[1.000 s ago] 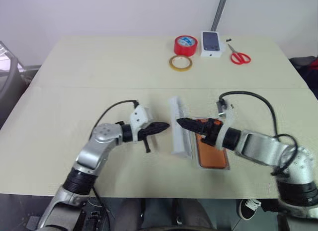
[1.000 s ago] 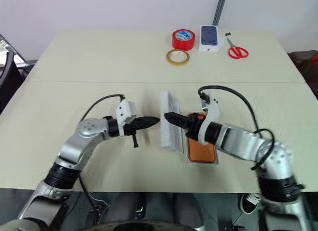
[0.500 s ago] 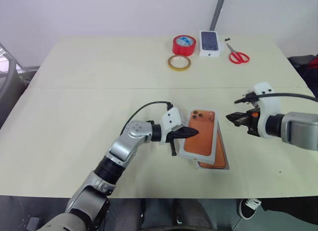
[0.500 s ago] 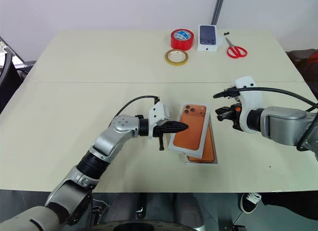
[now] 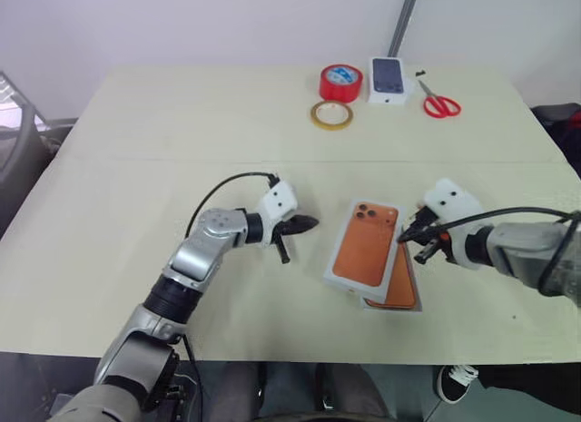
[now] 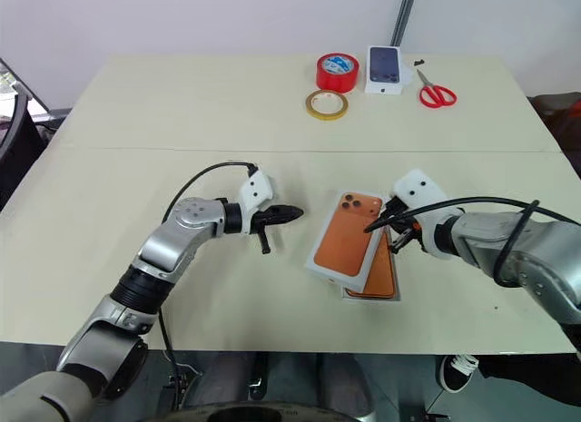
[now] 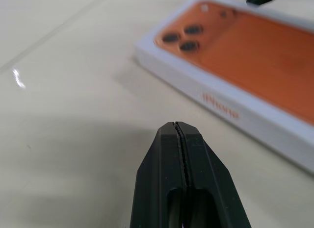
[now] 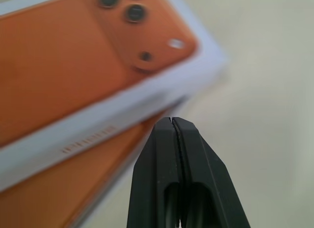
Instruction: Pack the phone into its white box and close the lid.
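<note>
lid (image 5: 361, 248) sitting crooked over the phone (image 5: 400, 284) in the white box (image 6: 392, 296), both grippers' jaws pressed together, left gripper (image 5: 311, 222) just beside, right gripper (image 5: 406, 236) at its far corner

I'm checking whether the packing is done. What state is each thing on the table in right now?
lid: printed side up, lying skewed over the box, not seated
phone: in the white box, partly covered
left gripper: shut, empty, beside the lid
right gripper: shut, empty, at the lid's edge
scissors: closed
small box: closed

beige table (image 5: 136, 122), white wall (image 5: 227, 23)
</note>
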### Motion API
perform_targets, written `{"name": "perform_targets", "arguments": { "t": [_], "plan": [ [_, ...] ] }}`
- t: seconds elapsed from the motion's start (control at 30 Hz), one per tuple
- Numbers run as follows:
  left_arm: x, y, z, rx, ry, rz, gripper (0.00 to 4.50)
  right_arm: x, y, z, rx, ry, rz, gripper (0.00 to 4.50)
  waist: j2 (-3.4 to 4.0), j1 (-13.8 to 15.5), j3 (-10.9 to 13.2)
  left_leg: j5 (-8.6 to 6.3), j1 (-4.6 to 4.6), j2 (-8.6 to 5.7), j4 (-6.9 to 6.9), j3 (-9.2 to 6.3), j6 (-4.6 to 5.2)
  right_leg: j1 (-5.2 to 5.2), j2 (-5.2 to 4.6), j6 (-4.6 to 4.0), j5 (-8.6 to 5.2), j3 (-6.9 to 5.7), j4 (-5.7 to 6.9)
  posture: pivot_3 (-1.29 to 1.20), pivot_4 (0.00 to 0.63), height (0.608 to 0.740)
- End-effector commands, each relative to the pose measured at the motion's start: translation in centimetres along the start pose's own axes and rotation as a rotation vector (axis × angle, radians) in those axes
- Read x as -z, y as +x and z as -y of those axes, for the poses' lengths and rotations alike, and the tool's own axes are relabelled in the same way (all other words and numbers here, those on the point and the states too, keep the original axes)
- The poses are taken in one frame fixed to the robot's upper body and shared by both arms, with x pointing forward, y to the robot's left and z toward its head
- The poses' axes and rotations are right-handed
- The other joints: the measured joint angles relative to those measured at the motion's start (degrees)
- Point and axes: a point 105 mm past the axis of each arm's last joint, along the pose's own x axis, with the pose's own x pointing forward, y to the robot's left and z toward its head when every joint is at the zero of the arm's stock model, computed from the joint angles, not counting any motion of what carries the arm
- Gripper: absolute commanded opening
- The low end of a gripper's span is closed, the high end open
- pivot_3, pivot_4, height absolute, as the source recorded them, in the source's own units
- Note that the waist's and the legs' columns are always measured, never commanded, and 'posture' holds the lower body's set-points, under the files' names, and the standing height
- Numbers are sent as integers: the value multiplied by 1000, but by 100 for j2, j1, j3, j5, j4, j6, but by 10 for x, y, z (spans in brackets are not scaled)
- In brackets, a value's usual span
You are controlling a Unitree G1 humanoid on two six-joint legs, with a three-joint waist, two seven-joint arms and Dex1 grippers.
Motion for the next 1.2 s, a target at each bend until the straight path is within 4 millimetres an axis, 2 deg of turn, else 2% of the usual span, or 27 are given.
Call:
{"name": "perform_targets", "arguments": {
  "t": [0.03, 0.13, 0.3, 0.47, 0.77, 1.2],
  "plan": [
    [-8, 10, 12, 81, 47, 0, 0, -10, -2, -4, -8, -48, 40, 15, 0, 31, 0, 0, -1, -1, 1, 0, 0, 0, -1, 0, 0, 0, 0, 0, 150, 740],
    [-9, 18, 20, 129, 56, -2, 0, -11, 0, -9, -24, -53, 45, 15, 0, 54, 0, 0, -1, 0, 3, 0, 0, 0, 0, 0, 0, 0, 1, 0, 150, 740],
    [-29, 22, 32, 197, 22, 72, 0, -10, -4, -7, -19, -62, 36, 15, 0, 65, 0, 0, -1, 0, 4, 0, 0, 0, 0, 0, 0, 0, 2, 0, 150, 740],
    [-39, 23, 45, 262, 29, 90, 0, -4, -13, -4, -16, -68, 8, 15, 0, 68, 0, 0, -1, 0, 4, 0, 0, 0, 1, 0, 0, 0, 3, 0, 150, 740],
    [-40, 29, 57, 315, 56, 77, 0, 13, -21, -10, -34, -60, -43, 15, 0, 74, 0, 0, 0, 0, 5, 0, 0, 2, 2, 0, 0, 0, 3, 0, 150, 740],
    [-41, 35, 63, 346, 62, 73, 0, 27, -23, -8, -8, -24, -71, 15, 0, 78, 0, 0, 0, -1, 6, -1, 1, 3, 3, 0, 0, 0, 3, 0, 150, 740]
  ]
}}
